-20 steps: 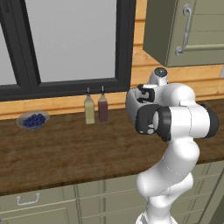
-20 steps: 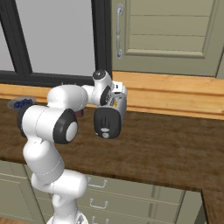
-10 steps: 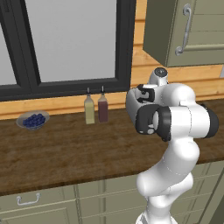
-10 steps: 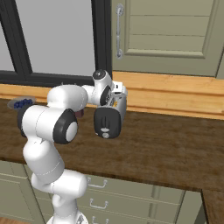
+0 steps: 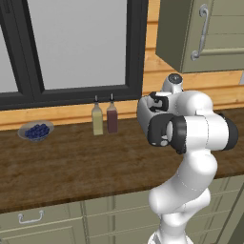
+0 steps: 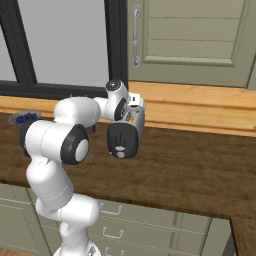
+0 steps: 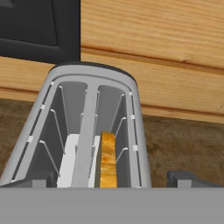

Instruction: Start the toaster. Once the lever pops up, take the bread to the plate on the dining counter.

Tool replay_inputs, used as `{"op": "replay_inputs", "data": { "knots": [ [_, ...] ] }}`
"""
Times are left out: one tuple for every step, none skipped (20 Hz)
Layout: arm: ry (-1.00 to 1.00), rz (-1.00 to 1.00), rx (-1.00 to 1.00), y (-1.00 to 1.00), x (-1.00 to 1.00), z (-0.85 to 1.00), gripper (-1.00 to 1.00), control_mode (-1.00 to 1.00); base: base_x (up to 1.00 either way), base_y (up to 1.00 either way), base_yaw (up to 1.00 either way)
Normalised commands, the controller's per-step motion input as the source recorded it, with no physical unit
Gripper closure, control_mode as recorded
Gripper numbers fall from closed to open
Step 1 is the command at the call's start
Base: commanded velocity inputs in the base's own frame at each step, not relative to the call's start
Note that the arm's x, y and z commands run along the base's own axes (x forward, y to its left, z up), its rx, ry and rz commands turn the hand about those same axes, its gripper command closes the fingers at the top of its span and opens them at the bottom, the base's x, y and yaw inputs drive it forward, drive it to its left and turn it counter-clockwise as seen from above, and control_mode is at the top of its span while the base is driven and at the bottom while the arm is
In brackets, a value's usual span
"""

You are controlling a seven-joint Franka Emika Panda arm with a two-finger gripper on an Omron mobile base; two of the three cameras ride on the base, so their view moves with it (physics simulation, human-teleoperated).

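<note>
The toaster [image 7: 92, 127] stands on the wooden counter against the wall, and the hand view looks down into its two slots. A slice of bread [image 7: 107, 159] stands on edge in the right slot, its tan crust showing. My gripper [image 7: 107, 180] hovers just above the toaster's near end, open, with one dark fingertip [image 7: 188, 178] out to the right of the body. In the right base view the toaster's dark end face [image 6: 123, 141] shows below my hand [image 6: 133, 105]. The plate and the dining counter are out of view.
A grey bowl of blueberries [image 5: 35, 131] sits at the counter's left. Two bottles [image 5: 97, 119] [image 5: 112, 118] stand by the window sill. Wall cabinets [image 5: 200, 33] hang above right. The wooden counter top [image 5: 71, 167] runs over drawers.
</note>
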Motion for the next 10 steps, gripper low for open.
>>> {"op": "replay_inputs", "data": {
  "knots": [
    [0.00, 0.00, 0.00, 0.00, 0.00, 0.00, -1.00, -1.00, 0.00, 0.00, 0.00],
    [0.00, 0.00, 0.00, 0.00, 0.00, 0.00, -1.00, -1.00, 0.00, 0.00, 0.00],
    [0.00, 0.00, 0.00, 0.00, 0.00, 0.00, -1.00, -1.00, 0.00, 0.00, 0.00],
    [0.00, 0.00, 0.00, 0.00, 0.00, 0.00, -1.00, -1.00, 0.00, 0.00, 0.00],
    [0.00, 0.00, 0.00, 0.00, 0.00, 0.00, -1.00, -1.00, 0.00, 0.00, 0.00],
    [0.00, 0.00, 0.00, 0.00, 0.00, 0.00, -1.00, -1.00, 0.00, 0.00, 0.00],
    [0.00, 0.00, 0.00, 0.00, 0.00, 0.00, -1.00, -1.00, 0.00, 0.00, 0.00],
    [0.00, 0.00, 0.00, 0.00, 0.00, 0.00, -1.00, -1.00, 0.00, 0.00, 0.00],
    [0.00, 0.00, 0.00, 0.00, 0.00, 0.00, -1.00, -1.00, 0.00, 0.00, 0.00],
    [0.00, 0.00, 0.00, 0.00, 0.00, 0.00, -1.00, -1.00, 0.00, 0.00, 0.00]
  ]
}}
